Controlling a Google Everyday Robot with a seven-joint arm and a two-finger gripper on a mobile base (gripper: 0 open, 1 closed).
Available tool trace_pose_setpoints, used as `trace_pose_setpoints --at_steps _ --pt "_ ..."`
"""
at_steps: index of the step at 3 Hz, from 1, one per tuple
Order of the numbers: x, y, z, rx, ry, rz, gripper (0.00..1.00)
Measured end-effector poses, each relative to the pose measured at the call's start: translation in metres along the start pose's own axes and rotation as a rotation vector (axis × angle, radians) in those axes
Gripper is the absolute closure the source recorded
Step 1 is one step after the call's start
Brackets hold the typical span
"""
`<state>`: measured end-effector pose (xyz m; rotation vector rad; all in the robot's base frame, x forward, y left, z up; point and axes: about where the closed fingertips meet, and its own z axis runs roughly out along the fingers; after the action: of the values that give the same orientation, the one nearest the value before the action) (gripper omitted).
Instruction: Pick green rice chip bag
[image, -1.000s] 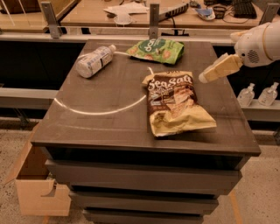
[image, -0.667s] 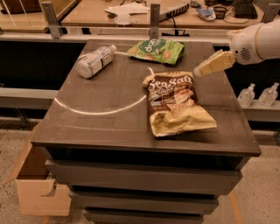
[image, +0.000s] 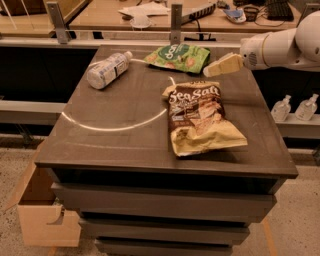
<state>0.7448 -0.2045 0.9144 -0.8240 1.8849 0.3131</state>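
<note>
The green rice chip bag (image: 179, 56) lies flat at the far edge of the dark table (image: 115, 145), a small bright-green pouch with white lettering. My gripper (image: 210, 71) comes in from the right on a white arm and hovers just right of the green bag, above the table, its cream fingers pointing left. It holds nothing that I can see. The larger brown-and-yellow Sea Salt chip bag (image: 200, 117) lies in front of the green bag, right of the table's middle.
A white-labelled plastic bottle (image: 106, 70) lies on its side at the far left of the table. A cardboard box (image: 42, 210) sits on the floor at the lower left. Small bottles (image: 294, 107) stand on a shelf at right. A cluttered counter runs behind.
My gripper has moved left and a little farther back, from the table's right edge toward the green bag. The bags and the bottle have not moved.
</note>
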Motion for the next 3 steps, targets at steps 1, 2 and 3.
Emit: trace_pose_setpoints --at_steps 1,2,3 --pt "0.001 -0.011 0.036 0.003 -0.048 0.019 0.0" --pt "0.006 -0.022 0.066 0.015 -0.089 0.053 0.0" --pt "0.003 -0.025 0.101 0.013 -0.133 0.102 0.0"
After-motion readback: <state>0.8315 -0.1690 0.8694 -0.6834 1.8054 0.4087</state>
